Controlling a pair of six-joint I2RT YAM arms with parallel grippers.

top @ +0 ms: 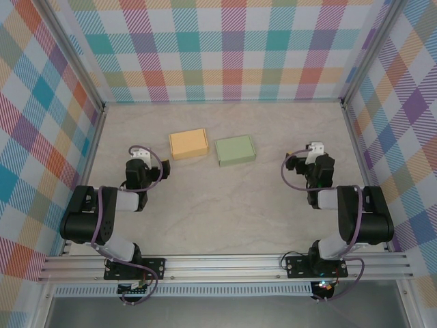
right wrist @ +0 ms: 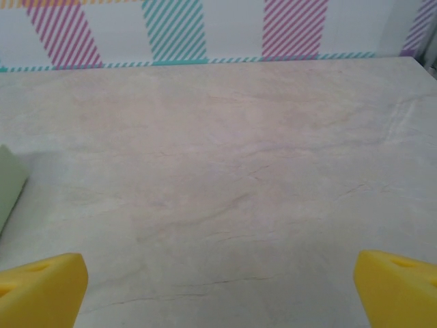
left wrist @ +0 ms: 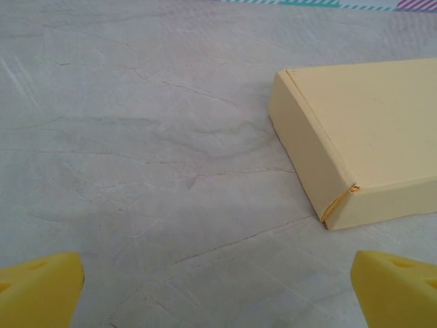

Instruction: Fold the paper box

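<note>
Two flat paper boxes lie side by side at the table's middle back: a pale orange box (top: 188,144) on the left and a light green box (top: 235,150) on the right, both with lids down. My left gripper (top: 138,156) rests near the table, left of and nearer than the orange box. In the left wrist view this gripper (left wrist: 218,294) is open, its yellow fingertips (left wrist: 41,287) wide apart, and the orange box (left wrist: 362,137) lies ahead to the right. My right gripper (top: 314,152) sits well right of the green box. Its wrist view shows it (right wrist: 218,294) open, with a green box edge (right wrist: 8,181) at far left.
Plaid walls (top: 225,48) enclose the marble table (top: 225,205) on three sides, with metal posts at the back corners. Both arm bases are bolted to an aluminium rail (top: 225,263) at the near edge. Bare tabletop lies between the arms.
</note>
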